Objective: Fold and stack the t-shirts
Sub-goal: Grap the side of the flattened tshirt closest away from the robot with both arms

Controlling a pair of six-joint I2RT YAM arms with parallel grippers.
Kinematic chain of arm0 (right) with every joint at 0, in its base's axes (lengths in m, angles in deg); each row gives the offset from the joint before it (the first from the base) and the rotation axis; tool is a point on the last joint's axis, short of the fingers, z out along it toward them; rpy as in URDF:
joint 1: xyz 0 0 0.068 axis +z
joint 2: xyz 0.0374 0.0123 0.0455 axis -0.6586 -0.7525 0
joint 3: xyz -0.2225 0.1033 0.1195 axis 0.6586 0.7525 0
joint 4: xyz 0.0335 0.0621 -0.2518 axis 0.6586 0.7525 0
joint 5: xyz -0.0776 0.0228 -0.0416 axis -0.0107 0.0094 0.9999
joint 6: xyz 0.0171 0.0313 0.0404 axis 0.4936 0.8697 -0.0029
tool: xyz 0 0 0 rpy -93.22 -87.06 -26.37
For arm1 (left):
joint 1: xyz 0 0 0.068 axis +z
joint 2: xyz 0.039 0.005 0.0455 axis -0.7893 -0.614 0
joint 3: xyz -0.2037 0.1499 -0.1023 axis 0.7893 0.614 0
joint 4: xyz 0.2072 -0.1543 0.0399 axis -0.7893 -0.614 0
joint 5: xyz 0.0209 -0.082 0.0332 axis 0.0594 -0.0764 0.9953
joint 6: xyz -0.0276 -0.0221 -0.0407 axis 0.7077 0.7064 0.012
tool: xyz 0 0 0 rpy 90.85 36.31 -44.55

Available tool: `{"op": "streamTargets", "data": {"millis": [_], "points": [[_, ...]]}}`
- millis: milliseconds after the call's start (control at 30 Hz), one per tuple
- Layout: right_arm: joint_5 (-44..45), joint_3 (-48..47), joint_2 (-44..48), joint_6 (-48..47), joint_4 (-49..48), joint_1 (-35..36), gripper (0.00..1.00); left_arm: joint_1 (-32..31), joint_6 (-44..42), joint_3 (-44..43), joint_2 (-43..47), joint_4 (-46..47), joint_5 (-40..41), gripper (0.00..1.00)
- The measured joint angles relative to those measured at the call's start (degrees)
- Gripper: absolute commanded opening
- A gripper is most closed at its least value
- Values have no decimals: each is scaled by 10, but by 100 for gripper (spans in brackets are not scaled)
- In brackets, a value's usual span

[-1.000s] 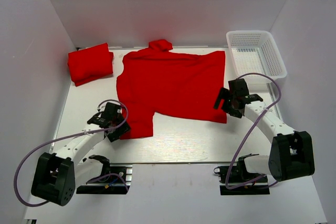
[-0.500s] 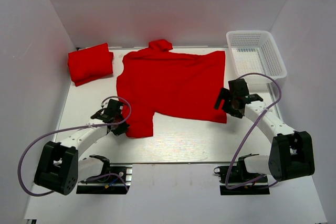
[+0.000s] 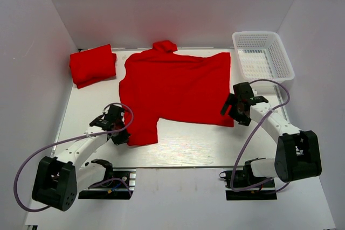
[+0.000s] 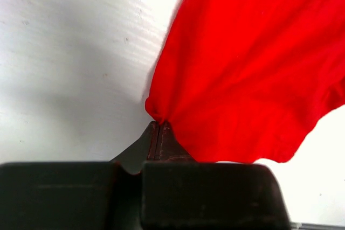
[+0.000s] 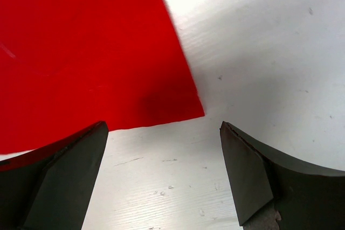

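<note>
Left gripper: jaws pressed together on a small pinch of red cloth, the left corner of the spread t-shirt's near sleeve. From this pinch the cloth fans out ahead of the gripper and to its right, lying flat on the white table.

Right gripper: jaws wide apart and holding nothing. The shirt's near right corner lies on the table between the two fingers, closer to the right finger. Whether the fingertips touch the table cannot be told.

Folded t-shirt: a red bundle well beyond the left gripper and to its left, beside the spread shirt.

Basket: white plastic mesh, beyond the right gripper and slightly to its right, its mesh floor in plain view.
</note>
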Motion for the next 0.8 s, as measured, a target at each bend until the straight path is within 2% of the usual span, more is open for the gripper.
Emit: {"op": "streamTargets", "data": {"millis": [567, 667, 800], "points": [[31, 16, -35, 64, 14, 0, 90, 0, 6, 1, 76, -59, -83, 0], [33, 24, -35, 69, 14, 0, 85, 0, 7, 1, 76, -66, -87, 0], [33, 24, -40, 76, 7, 0, 85, 0, 8, 1, 76, -68, -90, 0]]}}
